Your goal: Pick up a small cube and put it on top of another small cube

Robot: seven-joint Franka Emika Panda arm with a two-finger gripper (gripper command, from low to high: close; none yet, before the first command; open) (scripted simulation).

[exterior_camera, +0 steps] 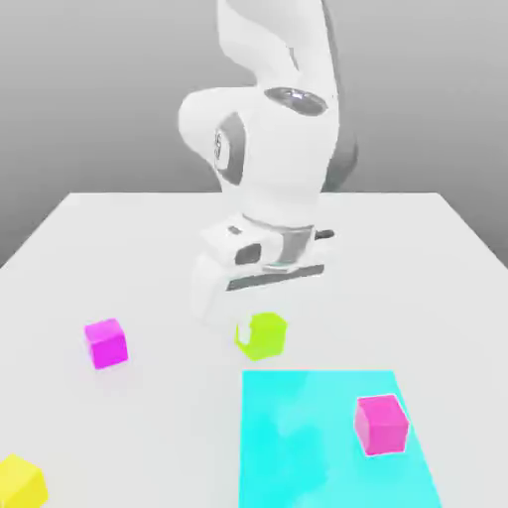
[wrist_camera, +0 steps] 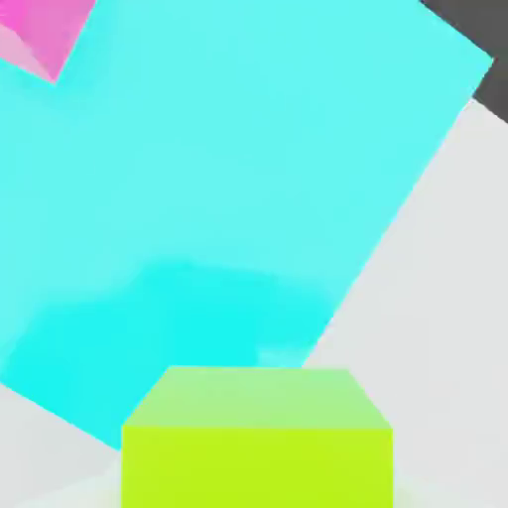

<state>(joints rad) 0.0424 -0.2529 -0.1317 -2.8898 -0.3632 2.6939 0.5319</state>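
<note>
In the exterior view you have the white Panda arm [exterior_camera: 268,129] folded low over the middle of the white table [exterior_camera: 119,238], its gripper [exterior_camera: 260,319] pointing down at the lime yellow-green cube [exterior_camera: 262,334]. The fingers themselves are hidden under the hand, but they are closed on the lime cube, which sits right below the hand, just past the far edge of the cyan mat [exterior_camera: 317,437]; whether it is lifted off the table you cannot tell from here. The fuchsia cube [exterior_camera: 105,343] rests on bare table well off toward the exterior view's left, apart from everything else. A rosier hot-pink cube [exterior_camera: 381,424] stands on the cyan mat toward the exterior view's right, and a yellow cube [exterior_camera: 20,481] sits at the near left corner. In the hand view you see the lime yellow-green cube [wrist_camera: 258,442] close up against the camera, the cyan mat [wrist_camera: 228,189] spread beyond it, and a corner of the hot-pink cube [wrist_camera: 45,35] on that mat.
</note>
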